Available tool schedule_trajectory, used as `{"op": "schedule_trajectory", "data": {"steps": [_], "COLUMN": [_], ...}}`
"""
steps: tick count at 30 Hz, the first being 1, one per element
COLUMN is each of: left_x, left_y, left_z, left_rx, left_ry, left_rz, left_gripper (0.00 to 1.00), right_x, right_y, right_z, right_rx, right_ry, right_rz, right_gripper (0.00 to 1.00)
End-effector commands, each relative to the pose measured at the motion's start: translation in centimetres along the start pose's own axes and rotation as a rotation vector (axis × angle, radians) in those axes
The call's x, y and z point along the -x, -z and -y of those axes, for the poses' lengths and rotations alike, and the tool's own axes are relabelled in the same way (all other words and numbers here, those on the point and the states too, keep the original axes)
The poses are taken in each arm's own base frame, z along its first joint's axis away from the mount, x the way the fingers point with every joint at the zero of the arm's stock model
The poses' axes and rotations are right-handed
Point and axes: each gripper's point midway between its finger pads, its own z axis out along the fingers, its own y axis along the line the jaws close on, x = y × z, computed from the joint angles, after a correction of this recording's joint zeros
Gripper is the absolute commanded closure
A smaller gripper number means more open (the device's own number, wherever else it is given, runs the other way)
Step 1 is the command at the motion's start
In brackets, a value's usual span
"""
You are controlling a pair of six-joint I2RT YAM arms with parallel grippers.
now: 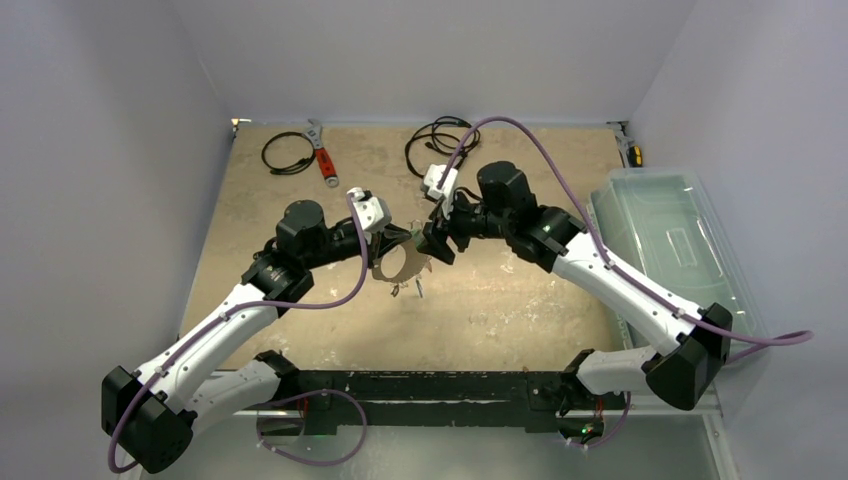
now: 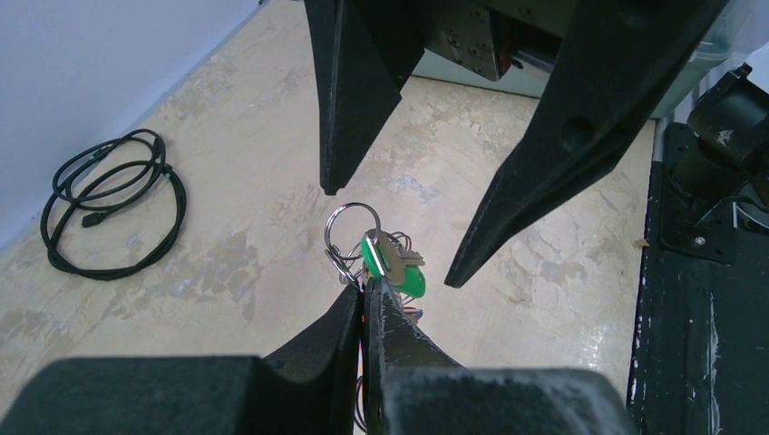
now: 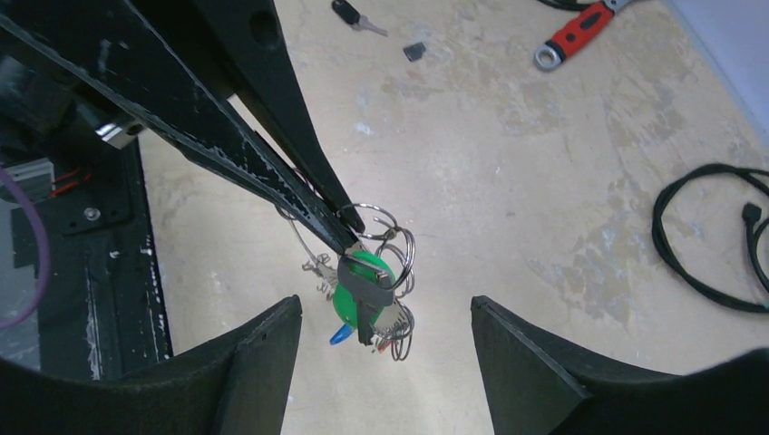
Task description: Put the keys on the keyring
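At frame centre, the left gripper (image 2: 365, 299) is pinching the keyring (image 1: 398, 262) with its dangling keys (image 3: 367, 294), while the right gripper (image 3: 385, 340) is standing spread, holding nothing.

keyring (image 1: 397, 262) partly hidden behind left fingers (image 2: 399, 335), lower keys (image 3: 363, 299) overlapping, indistinct

Two coiled black cables (image 1: 288, 154), one red-handled wrench (image 1: 322, 155), one clear plastic bin (image 1: 672, 240)
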Motion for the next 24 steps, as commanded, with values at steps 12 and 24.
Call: {"op": "schedule_trajectory", "data": {"steps": [12,24], "left_x": [4.2,4.2], "left_y": [0.5,0.6], "left_z": [-0.7,-0.8], "left_rx": [0.043,0.049], "left_ry": [-0.047,-0.050], "left_rz": [0.103,0.100], "left_gripper": [1.00,1.00], "right_x": [0.7,-0.1], "right_y": [-1.9,-2.5], "right_z": [2.5,3.7], "right_rx": [-0.222,-0.301], "right_ry": [-0.041,-0.042], "right_rz": [0.112,0.109], "right_gripper": [0.15,0.15]}}
